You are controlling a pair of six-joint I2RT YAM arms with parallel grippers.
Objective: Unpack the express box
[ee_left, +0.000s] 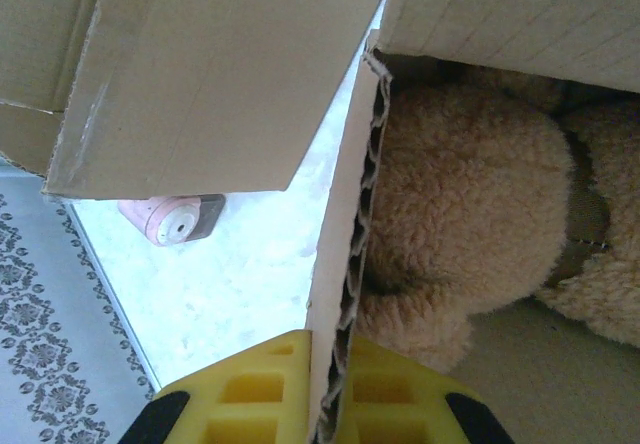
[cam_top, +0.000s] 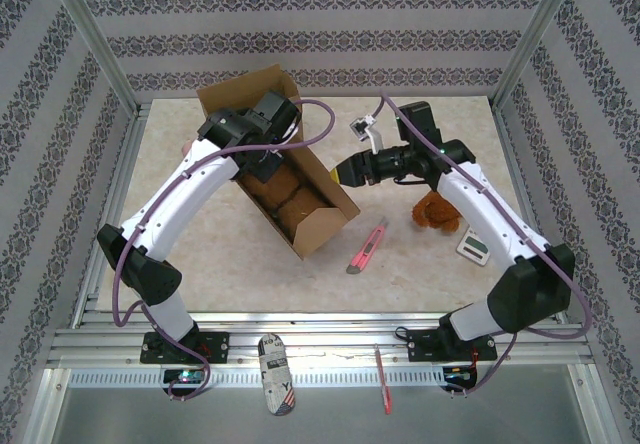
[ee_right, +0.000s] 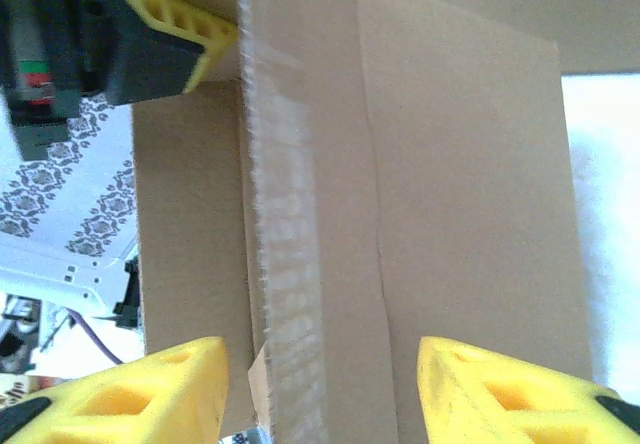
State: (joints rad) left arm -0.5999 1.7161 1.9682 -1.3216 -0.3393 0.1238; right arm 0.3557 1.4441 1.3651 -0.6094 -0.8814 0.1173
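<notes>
Brown corrugated cardboard box [cam_top: 305,226] sits open at mid-table, left of centre, lying at a diagonal on the beige marbled tabletop [cam_top: 230,254]. Flaps are up at the far end. Inside is a tan plush teddy [ee_left: 460,194], pressed right against the box wall.

Left gripper [cam_top: 262,164] is at the box's long wall. From the left wrist cam its yellow fingers [ee_left: 250,404] sit one on each side of the raw corrugated edge, pinched onto it; one is outside, the other inside next to the plush. Beyond the flap, on the table, is a small pink & grey rounded gadget [ee_left: 172,219]; can't tell what it is.

Right gripper [cam_top: 338,172] is at the box's opposite side, approx level w/ the left one. Its yellow fingers [ee_right: 130,394] are spread wide apart, w/ a taped cardboard panel facing the gap between them. Can't tell if they touch it.

Right of the box, apart from it: a pink utility knife [cam_top: 368,247], a small reddish-brown plush bear [cam_top: 435,211] under the right arm, and a small white flat device [cam_top: 473,244] just beside the bear.
</notes>
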